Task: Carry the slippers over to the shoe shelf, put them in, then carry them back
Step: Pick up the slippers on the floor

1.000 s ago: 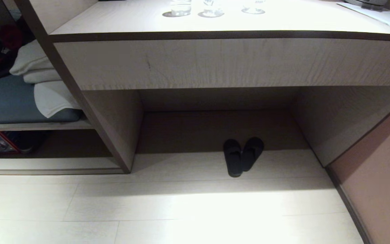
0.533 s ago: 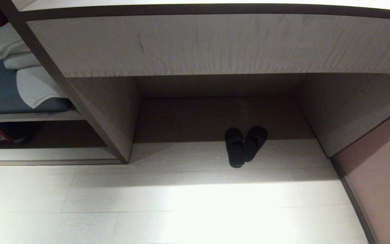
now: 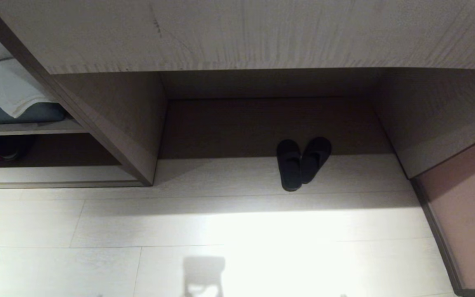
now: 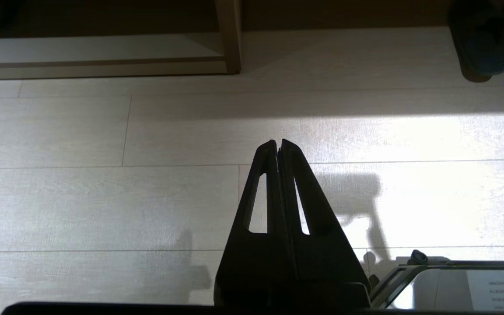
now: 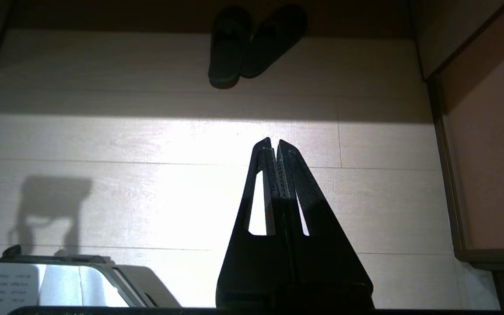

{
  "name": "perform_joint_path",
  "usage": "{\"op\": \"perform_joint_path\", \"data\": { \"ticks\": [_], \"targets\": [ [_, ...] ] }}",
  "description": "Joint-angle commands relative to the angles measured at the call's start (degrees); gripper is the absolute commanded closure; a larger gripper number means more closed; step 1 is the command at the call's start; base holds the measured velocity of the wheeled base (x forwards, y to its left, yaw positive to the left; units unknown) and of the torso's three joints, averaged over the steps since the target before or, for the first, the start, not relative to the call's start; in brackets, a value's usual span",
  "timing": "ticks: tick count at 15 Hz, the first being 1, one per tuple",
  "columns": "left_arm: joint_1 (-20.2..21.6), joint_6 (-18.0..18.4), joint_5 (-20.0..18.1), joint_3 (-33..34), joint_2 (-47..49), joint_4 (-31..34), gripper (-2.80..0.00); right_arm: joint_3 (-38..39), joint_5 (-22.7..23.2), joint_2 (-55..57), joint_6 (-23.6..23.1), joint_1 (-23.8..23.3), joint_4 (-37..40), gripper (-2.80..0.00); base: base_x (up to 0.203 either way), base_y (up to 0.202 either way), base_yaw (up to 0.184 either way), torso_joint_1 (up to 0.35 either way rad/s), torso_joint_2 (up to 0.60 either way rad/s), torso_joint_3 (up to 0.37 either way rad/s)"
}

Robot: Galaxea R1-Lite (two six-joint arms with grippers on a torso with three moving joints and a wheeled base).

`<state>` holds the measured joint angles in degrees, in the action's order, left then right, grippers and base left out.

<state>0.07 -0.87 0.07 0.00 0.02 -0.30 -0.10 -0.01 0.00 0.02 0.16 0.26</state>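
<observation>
Lying under the desk, slippers [image 5: 252, 46] well beyond both clenched, empty jaws

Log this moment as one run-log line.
slippers: on floor at desk alcove mouth, heels overlapping, untouched | left gripper: shut, empty, above floor | right gripper: shut, empty, above floor | shoe shelf: left, no slippers

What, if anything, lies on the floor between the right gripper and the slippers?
Nothing visible. In the right wrist view only bare pale floor separates the shut right gripper from the slippers, which lie side by side, touching, at the mouth of the desk alcove.
</observation>
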Motion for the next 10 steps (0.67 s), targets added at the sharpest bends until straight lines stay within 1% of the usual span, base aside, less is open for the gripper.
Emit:
{"op": "perform_joint_path", "data": {
  "ticks": [1,10],
  "targets": [
    [0.01,-0.01,0.10,0.00,0.06,-0.05,0.00,0.01,0.01,0.00,-0.02,0.02,0.00,0.00,0.000,0.000,0.000,-0.007,0.01,-0.198],
    [0.01,-0.01,0.01,0.00,0.06,-0.05,0.00,0.01,0.01,0.00,-0.02,0.02,0.00,0.00,0.000,0.000,0.000,0.002,0.00,-0.197]
  ]
}}
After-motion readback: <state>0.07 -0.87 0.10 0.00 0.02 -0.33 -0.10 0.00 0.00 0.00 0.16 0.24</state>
